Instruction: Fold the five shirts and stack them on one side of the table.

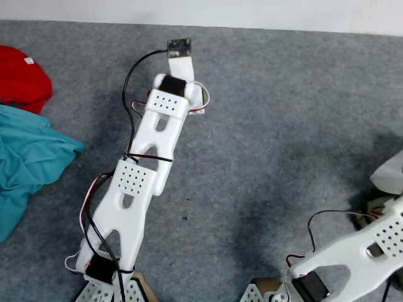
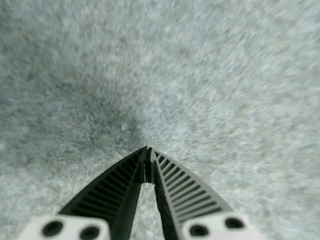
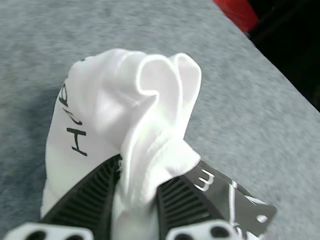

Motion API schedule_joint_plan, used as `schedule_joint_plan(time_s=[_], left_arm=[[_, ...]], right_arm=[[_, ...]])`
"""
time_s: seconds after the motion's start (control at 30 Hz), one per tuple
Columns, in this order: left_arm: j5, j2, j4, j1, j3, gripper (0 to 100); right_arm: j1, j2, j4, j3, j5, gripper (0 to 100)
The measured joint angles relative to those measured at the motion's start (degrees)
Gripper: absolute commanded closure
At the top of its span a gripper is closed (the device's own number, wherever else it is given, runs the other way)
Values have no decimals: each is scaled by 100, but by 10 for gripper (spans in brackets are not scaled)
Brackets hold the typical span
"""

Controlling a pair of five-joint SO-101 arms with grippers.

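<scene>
Count: 3 shirts visible, 2 arms.
- Red shirt point(image 1: 22, 78) sat bunched at the far left corner of the table point(image 1: 271, 126).
- Teal shirt point(image 1: 28, 167) lay crumpled along the left edge, just in front of the red one and touching it.
- White shirt point(image 3: 125, 100) with black lettering and a grey tag point(image 3: 240, 200) was at the right side, gathered into a lump.

Right end effector point(image 3: 140, 175) was clamped on a fold of the white shirt. I couldn't tell whether the cloth was off the surface. Left end effector point(image 2: 147, 150) was closed on nothing, over bare table toward the far edge, mid-width. The left arm point(image 1: 148, 163) was stretched out.

Surface was a grey felt-like covering. A pale strip ran beyond the far edge, and the right wrist view showed a dark area past one table edge.
</scene>
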Motion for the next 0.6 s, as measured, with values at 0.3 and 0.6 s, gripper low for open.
schedule_joint_plan(time_s=[0.3, 0.6], left_arm=[[0, 97, -114, 0, 0, 993], [0, 97, -114, 0, 0, 993]], right_arm=[[114, -2004, 9, 3112, 0, 993], [202, -4079, -387, 6470, 193, 993]])
